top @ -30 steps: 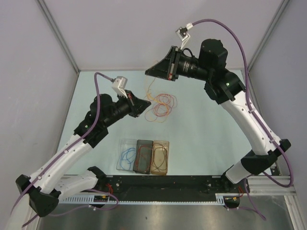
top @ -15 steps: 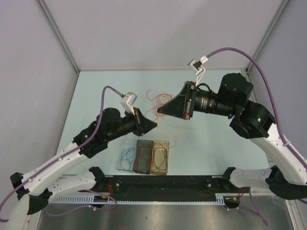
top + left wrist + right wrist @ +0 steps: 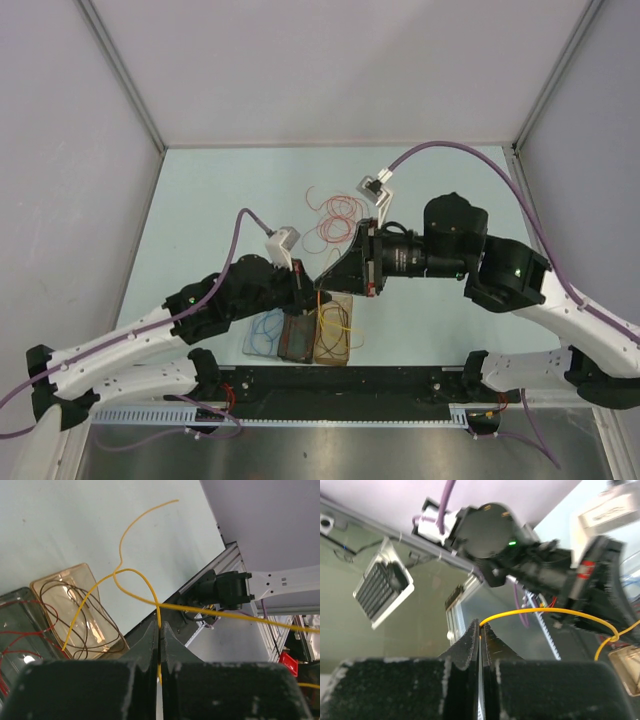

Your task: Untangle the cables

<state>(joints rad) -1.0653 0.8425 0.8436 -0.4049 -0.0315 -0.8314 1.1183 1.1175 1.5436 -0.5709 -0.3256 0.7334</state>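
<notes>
Between the two tools, just above the row of trays, a yellow cable [image 3: 158, 615] hangs in a slack span. The left tool [image 3: 306, 288] has its jaws pressed together on one stretch of it, and the right tool [image 3: 330, 280], tip to tip with the left, is likewise clamped on the same cable; both wrist views show the thin strand pinched at the very ends of the jaws.

Directly under the left tool sits an amber tray [image 3: 57, 575] holding a dark brown cable [image 3: 100, 640]. Left of it are a dark tray [image 3: 297, 340] with a red cable and a clear tray [image 3: 262, 335] with a blue one. Beyond both tools, well apart from them, the remaining red and orange cables [image 3: 338, 215] lie in loose loops.

The step appears to be carrying off the separated yellow cable and setting it down. To do that well, the tools should keep the span slack rather than taut, because so fine a strand could slip from the pinch. They should also hold its drooping loop, which already hangs over the amber tray, away from the brown cable so the two do not snag. Where it is meant to rest cannot be told.

The counter [image 3: 200, 200] is a smooth, pale blue-green sheet. Plain grey panels [image 3: 300, 70] enclose it on three sides, and a black rail [image 3: 350, 380] runs behind the tools at the arm bases.
</notes>
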